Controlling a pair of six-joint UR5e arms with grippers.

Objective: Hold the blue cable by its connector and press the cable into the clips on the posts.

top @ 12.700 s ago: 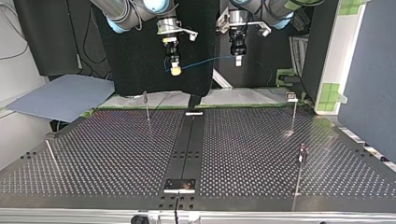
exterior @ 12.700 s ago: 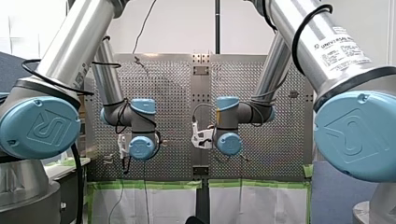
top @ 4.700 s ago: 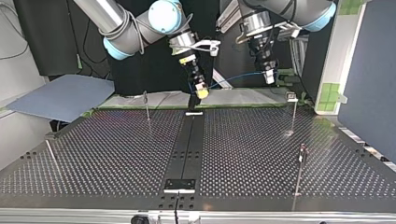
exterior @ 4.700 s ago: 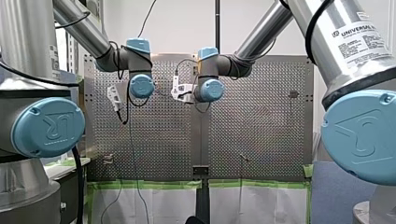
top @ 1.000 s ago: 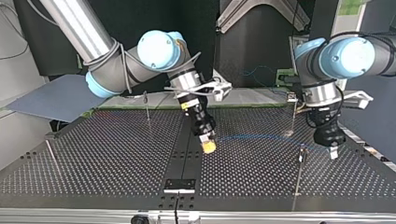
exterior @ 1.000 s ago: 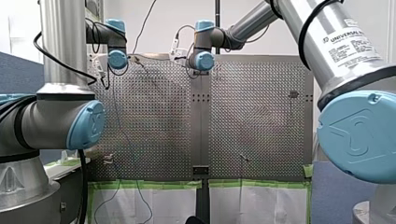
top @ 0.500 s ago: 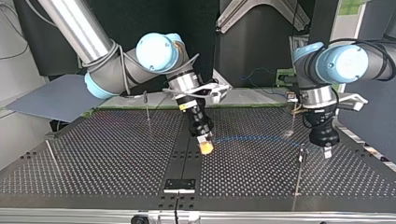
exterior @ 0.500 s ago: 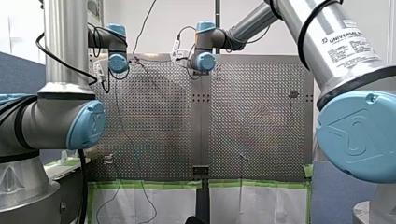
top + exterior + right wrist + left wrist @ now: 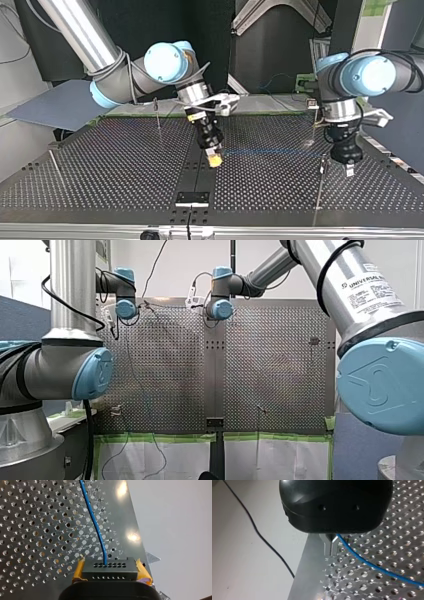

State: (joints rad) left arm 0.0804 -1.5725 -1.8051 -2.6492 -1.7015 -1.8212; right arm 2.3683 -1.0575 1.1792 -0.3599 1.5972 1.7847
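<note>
In the top view my right gripper (image 9: 214, 159), with yellow pads, hangs low over the table's middle strip. It is shut on the black connector (image 9: 110, 572) of the blue cable (image 9: 270, 151). The cable runs nearly straight across to my left gripper (image 9: 349, 169) at that view's right. In the left wrist view its metal fingers (image 9: 327, 545) are shut on the blue cable (image 9: 374, 566) just above the perforated plate. A thin post (image 9: 321, 182) with a clip at its top stands just beside my left gripper, below the cable's line. The right wrist view has the cable (image 9: 96, 525) leading straight ahead from the connector.
Another post with a clip (image 9: 312, 104) stands behind my left gripper in the top view. Two thin posts (image 9: 157, 115) (image 9: 55, 167) stand at that view's left. A black bracket (image 9: 192, 198) sits on the middle strip near the front edge. A grey board (image 9: 65, 102) lies beyond the table.
In the top view my right gripper has drifted to the left with the connector. My left gripper has shifted slightly left and lower, beside the post. The cable's arc has flattened into a straighter line.
</note>
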